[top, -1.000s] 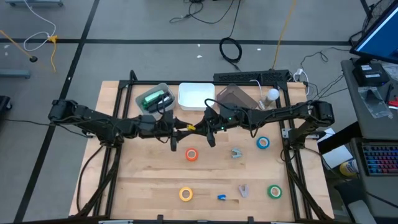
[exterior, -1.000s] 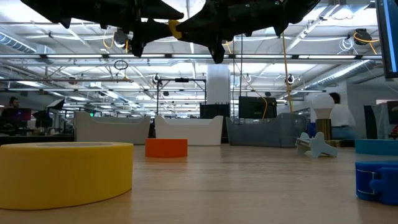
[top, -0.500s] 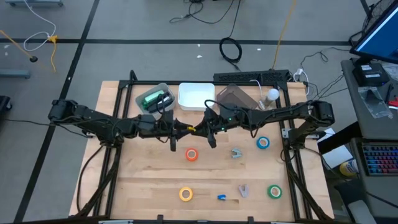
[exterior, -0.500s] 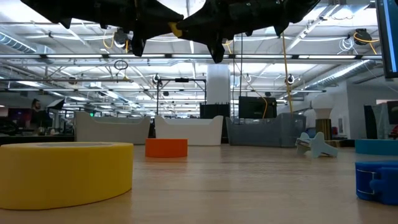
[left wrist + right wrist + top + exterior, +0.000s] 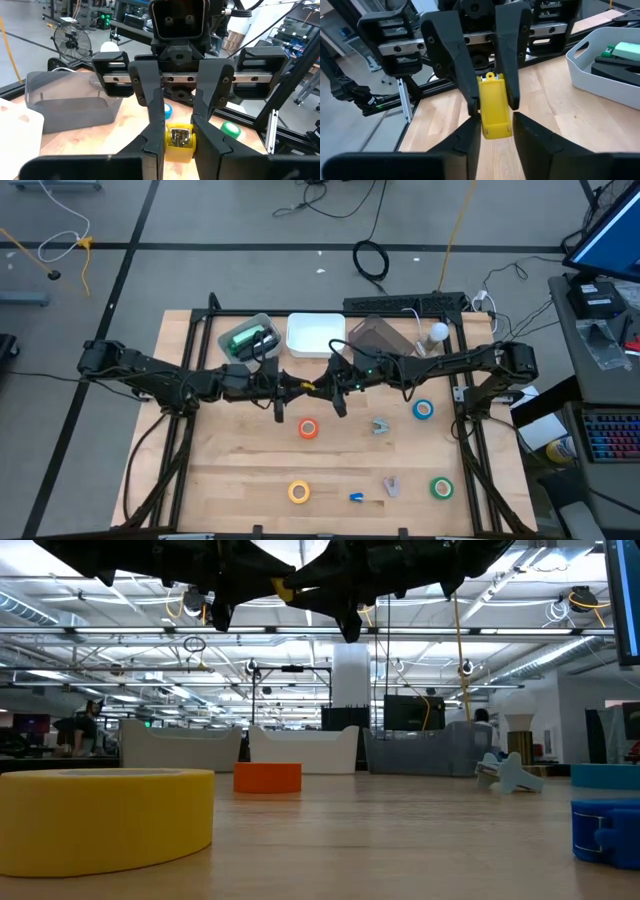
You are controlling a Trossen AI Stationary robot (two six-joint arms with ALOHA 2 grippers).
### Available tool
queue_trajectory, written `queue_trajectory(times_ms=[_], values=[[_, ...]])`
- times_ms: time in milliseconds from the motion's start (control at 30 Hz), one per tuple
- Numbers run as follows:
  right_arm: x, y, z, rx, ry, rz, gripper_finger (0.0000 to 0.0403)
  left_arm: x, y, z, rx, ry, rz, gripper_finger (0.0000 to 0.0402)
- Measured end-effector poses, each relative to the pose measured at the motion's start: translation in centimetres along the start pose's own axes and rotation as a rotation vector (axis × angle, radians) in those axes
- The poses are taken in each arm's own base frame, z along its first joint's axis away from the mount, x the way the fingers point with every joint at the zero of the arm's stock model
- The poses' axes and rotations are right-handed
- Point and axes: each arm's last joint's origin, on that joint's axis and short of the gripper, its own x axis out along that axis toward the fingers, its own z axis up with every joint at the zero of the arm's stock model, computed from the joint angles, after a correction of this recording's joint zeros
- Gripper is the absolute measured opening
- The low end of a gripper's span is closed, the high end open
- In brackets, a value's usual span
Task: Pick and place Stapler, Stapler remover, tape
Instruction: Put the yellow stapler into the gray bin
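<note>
Handover in progress, mid-air. The stapler (image 5: 179, 140), yellow, hangs well above the table (image 5: 200, 470), over its middle and nearer the back edge, in front of the white tray (image 5: 315, 335). Both arms reach in from the side edges and meet there nose to nose.

Change in the last second: neither arm has moved across the table; what changed is the grip. The left gripper (image 5: 492, 102) has closed, and its fingers now clamp the stapler from both sides. The right gripper (image 5: 325, 385) sits at the stapler's other end; I cannot tell whether it clamps the stapler or has let go.

Judgement: the stapler is passing from right to left. The left arm should then carry it to a tray at the back edge.

Not yet handled, on the table: orange tape (image 5: 308, 429) just in front of the grippers, blue tape (image 5: 423, 410) by the right edge, yellow tape (image 5: 299, 492) and green tape (image 5: 441, 488) along the front edge.
</note>
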Motion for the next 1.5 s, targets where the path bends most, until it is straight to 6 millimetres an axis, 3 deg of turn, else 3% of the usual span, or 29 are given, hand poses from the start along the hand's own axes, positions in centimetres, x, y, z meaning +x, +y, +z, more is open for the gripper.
queue_trajectory(times_ms=[433,767,1200,1500], values=[[-0.3,-1.2,-0.3,0.060,0.091,0.046,0.0179,-0.2,0.0,-0.2,0.007,0.035,0.004,0.0070],[-0.6,-1.9,-0.9,0.101,0.188,0.070,0.0190,-1.9,0.5,0.4,0.029,0.102,0.086,0.0070],[-0.7,-2.0,-1.3,0.089,0.228,0.059,0.0183,-6.7,4.2,1.8,0.021,0.245,0.368,0.0070],[-0.8,-2.6,-1.0,0.002,0.203,0.054,0.0186,-8.2,7.9,1.6,0.012,0.387,0.522,0.0074]])
